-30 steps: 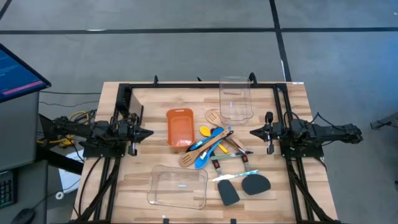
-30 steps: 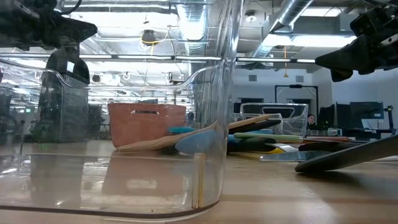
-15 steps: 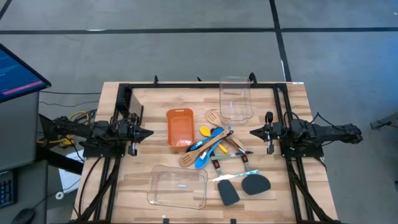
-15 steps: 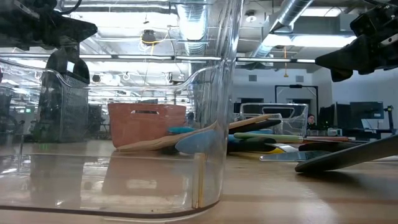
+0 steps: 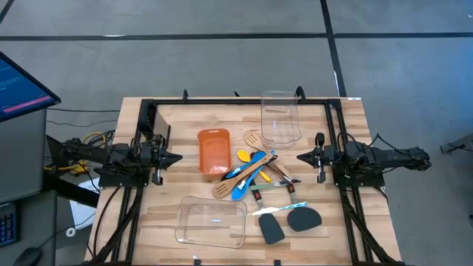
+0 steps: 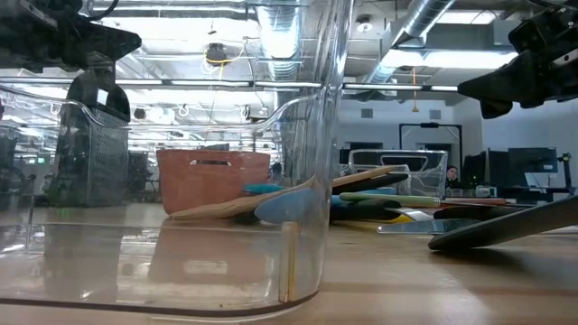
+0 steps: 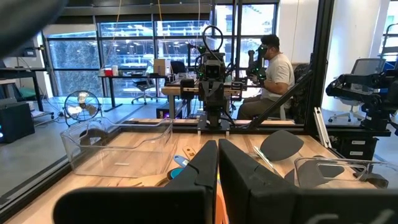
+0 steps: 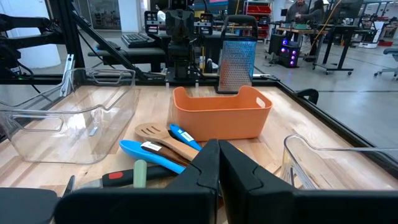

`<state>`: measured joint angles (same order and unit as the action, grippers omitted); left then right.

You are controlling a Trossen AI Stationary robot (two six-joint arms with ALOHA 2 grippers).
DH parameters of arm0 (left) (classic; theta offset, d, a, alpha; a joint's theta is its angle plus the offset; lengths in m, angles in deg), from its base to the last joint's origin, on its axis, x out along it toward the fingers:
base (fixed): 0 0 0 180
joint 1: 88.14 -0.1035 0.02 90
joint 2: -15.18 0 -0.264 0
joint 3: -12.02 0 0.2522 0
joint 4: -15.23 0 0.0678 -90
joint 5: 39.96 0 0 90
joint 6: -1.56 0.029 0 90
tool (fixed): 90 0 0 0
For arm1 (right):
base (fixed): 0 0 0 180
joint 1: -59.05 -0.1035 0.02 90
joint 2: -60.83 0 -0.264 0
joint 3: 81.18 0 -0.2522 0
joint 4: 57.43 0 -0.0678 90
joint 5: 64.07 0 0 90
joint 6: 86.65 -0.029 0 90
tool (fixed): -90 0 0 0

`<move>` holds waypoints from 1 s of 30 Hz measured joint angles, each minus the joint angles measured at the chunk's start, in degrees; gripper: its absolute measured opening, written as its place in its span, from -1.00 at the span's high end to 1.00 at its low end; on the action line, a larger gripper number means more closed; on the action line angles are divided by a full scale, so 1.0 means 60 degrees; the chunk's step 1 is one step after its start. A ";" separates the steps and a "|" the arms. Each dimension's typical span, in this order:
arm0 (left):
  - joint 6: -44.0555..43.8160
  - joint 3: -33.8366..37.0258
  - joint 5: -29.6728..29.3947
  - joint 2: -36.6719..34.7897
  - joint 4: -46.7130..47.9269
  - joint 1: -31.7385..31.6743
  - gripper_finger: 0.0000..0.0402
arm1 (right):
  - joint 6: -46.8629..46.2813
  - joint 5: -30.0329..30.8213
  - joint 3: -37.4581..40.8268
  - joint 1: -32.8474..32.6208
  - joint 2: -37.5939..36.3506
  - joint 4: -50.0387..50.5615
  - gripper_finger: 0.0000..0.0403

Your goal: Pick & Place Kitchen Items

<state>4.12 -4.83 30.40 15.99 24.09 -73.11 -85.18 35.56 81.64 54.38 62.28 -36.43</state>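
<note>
Wooden spoons (image 5: 238, 179) unmoved, grippers likewise.

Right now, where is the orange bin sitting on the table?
In the high view the orange bin sits near the table's middle, slightly toward the left arm's side, with the pile of utensils against its right side and a clear container farther back right.

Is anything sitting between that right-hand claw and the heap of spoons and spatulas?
Nothing visible. The right gripper hovers shut at the table's right side, with only bare wood between it and the utensil pile.
</note>
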 joint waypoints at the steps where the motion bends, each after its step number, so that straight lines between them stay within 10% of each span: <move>1: -0.0002 0.0000 0.0000 0.0001 -0.0004 0.0000 0.99 | 0.0000 0.0000 -0.0003 0.0000 0.0000 0.0000 1.00; 30: 0.0001 0.0000 0.0000 -0.0003 -0.0102 0.0000 0.99 | 0.0000 0.0000 -0.0004 -0.0002 -0.0003 -0.0003 1.00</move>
<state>4.12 -4.83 30.40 15.98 23.48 -73.11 -85.18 35.56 81.62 54.36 62.27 -36.44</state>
